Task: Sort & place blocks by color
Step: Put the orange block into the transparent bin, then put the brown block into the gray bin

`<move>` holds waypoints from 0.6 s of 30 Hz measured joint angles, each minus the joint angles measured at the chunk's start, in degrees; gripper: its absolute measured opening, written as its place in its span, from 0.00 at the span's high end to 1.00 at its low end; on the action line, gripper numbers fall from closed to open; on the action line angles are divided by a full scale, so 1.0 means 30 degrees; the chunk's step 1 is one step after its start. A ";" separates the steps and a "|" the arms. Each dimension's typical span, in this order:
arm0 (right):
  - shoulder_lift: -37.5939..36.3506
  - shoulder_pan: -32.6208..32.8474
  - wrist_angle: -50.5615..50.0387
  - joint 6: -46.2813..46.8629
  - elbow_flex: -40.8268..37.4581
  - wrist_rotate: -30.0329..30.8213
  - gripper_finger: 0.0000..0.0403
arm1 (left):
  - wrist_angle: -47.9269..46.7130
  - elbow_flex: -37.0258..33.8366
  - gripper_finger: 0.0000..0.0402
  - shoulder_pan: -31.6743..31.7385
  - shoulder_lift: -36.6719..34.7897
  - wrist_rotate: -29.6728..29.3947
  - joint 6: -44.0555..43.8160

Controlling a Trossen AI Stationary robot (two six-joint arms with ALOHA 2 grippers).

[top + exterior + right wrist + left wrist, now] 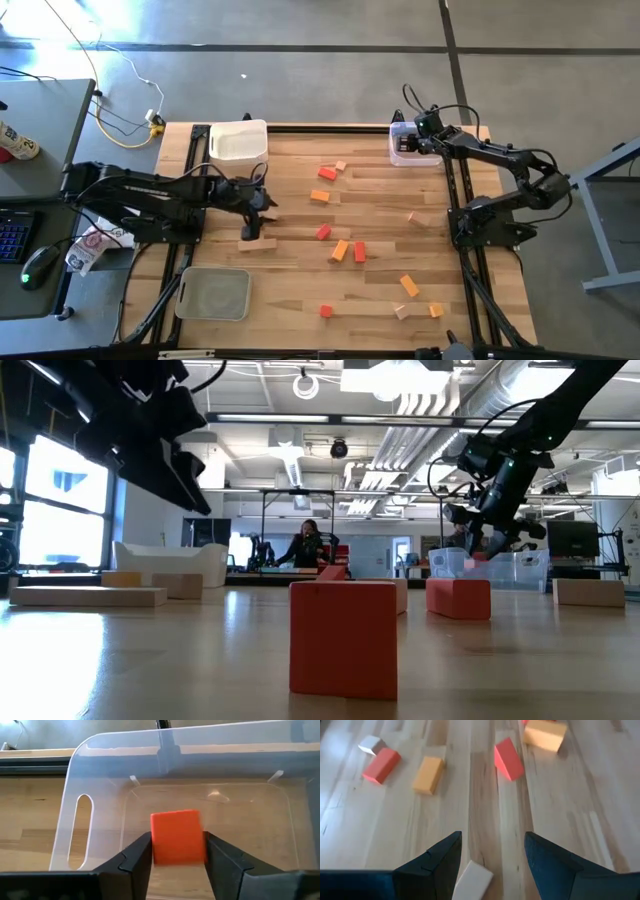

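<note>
Right gripper (177,851) above far-right clear tray (100,780), fingers flanking red block (177,837); clamped or just loosened, cannot tell. Left gripper (492,857) half open over tan block (472,881) near table's left. Other blocks (345,250) scattered mid-table.

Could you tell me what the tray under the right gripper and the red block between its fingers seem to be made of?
The tray looks like thin moulded plastic, translucent and glossy: the table's wood shows through its wall, and it has a cut-out handle slot. The red block, between the fingers of the right gripper, has a flat, matte, even red coat; probably painted wood, though no grain shows.
</note>
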 joint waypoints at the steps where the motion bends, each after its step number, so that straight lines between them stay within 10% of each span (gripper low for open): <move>1: 0.0000 0.0000 0.0002 -0.0007 0.0000 0.0002 0.58 | -0.0024 0.0000 0.50 0.0000 0.0143 0.0000 0.0122; 18: -0.2261 0.0051 0.0173 0.0161 0.0000 -0.1513 0.50 | -0.4936 0.2894 0.50 0.0546 0.1987 0.0256 0.3497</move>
